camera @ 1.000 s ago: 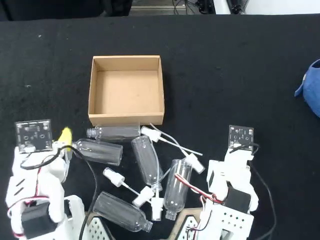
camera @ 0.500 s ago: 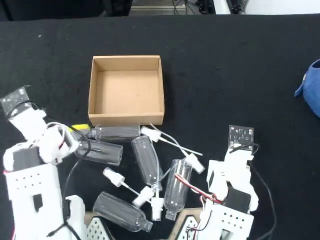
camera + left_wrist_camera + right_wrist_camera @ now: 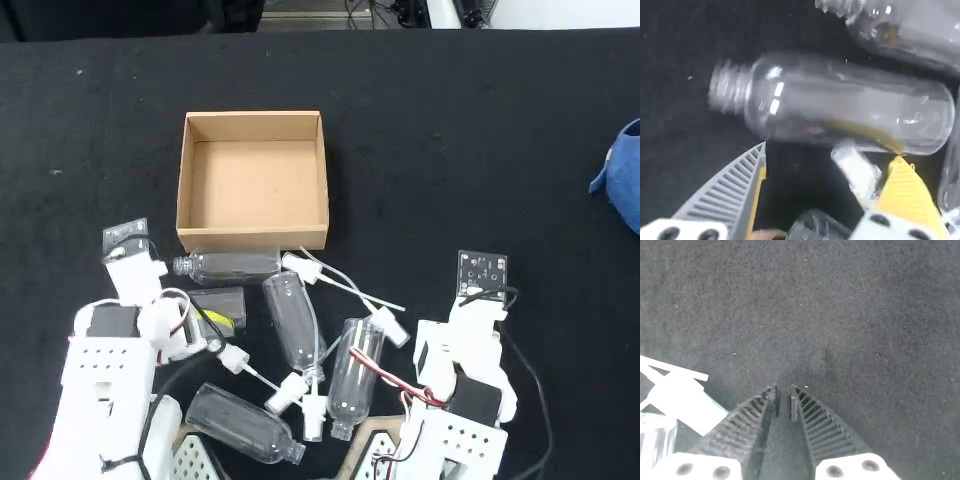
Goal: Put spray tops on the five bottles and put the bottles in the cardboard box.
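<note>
Jaws of the left gripper point(image 3: 830, 152) stand wide, holding nothing, tips just short of a clear uncapped bottle point(image 3: 840, 107) lying on its side. Loose spray top point(image 3: 232, 357) just beside that gripper. Right gripper point(image 3: 782, 388) pinched almost closed on nothing, low over the black table point(image 3: 850, 300). Other bottles point(image 3: 290, 320) lie scattered near the open cardboard box point(image 3: 252, 120), all outside it.

No text, label, number or sign is legible in any view (the box point(image 3: 250, 238) walls and the bottles point(image 3: 290, 318) show plain, unprinted surfaces).
</note>
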Controlling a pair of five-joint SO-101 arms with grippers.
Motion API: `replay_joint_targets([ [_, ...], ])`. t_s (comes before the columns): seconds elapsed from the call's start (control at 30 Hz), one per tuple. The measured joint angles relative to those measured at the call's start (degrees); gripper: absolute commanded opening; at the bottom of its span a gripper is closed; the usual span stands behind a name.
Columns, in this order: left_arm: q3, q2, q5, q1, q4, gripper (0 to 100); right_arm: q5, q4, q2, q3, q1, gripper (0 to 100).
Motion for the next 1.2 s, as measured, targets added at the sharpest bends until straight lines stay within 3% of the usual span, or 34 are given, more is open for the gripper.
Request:
replay_joint_targets([
  [0.2,2.20,-2.20,5.27,0.26,-5.45,25,0.00,0.00,0.00,0.00,0.00,1.5],
  [0.4,-6.86,-4.22,7.03,0.62,6.59,25,0.00,0.00,0.00,0.00,0.00,1.5],
  [0.5,-8.62,-4.22,7.21,0.62,7.65,25,0.00,0.00,0.00,0.00,0.00,1.5],
  [0.8,-3.25,-1.49,17.93,0.79,-5.45,25,0.00,0.00,0.00,0.00,0.00,1.5],
  [1.2,-1.49,3.34,21.71,0.88,-8.88,24,0.00,0.00,0.00,0.00,0.00,1.5],
])
